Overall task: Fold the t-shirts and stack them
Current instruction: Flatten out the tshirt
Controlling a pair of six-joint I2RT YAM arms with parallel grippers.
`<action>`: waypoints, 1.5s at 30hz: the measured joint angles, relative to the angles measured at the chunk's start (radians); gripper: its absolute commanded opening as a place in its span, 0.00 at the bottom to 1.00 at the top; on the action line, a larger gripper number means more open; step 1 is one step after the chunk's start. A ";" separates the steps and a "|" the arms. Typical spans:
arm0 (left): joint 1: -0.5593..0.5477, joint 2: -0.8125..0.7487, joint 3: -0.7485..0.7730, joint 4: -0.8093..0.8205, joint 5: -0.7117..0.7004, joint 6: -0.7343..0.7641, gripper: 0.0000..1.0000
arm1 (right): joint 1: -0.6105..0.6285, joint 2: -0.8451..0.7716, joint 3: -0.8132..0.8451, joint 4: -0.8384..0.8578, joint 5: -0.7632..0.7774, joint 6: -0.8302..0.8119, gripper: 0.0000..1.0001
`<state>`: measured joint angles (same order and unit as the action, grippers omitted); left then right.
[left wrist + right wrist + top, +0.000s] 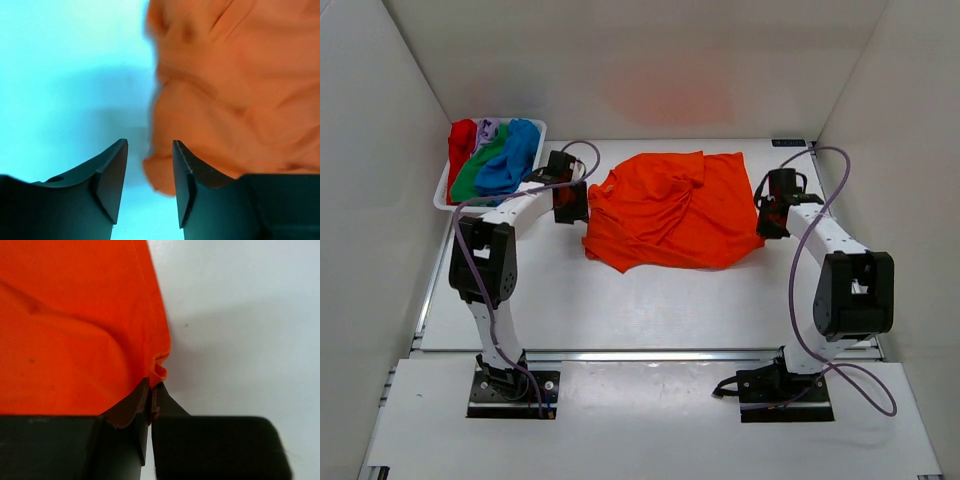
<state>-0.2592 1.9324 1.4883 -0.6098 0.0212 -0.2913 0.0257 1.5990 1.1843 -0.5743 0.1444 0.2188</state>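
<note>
Three views of one table [650, 310]: one high and wide, two very close in.

From above and behind the robot we look down on the whole table, with the arm bases [510, 385] at the bottom edge. The left wrist camera looks along the left gripper [150, 145] from very near, out of focus, facing the left edge of the orange t-shirt [225, 90]. The right wrist camera sits just as near behind the right gripper [151, 390], facing that shirt's right edge. All three views share the shirt; the two wrist views otherwise share only bare tabletop.
</note>
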 measured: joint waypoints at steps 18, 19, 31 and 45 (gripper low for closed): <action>-0.023 -0.068 -0.250 0.125 0.093 -0.100 0.00 | 0.004 -0.068 -0.215 0.102 -0.063 0.002 0.00; -0.025 -0.068 -0.250 0.125 0.097 -0.103 0.00 | 0.004 -0.069 -0.216 0.102 -0.066 0.002 0.00; -0.130 -0.298 -0.204 0.000 0.281 -0.056 0.43 | -0.016 -0.095 -0.233 0.112 -0.093 0.010 0.00; -0.055 -0.386 -0.586 0.090 0.232 -0.144 0.57 | -0.015 -0.095 -0.242 0.118 -0.113 0.014 0.00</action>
<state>-0.3141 1.5463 0.9028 -0.5194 0.2527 -0.4351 0.0109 1.5036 0.9424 -0.4564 0.0315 0.2325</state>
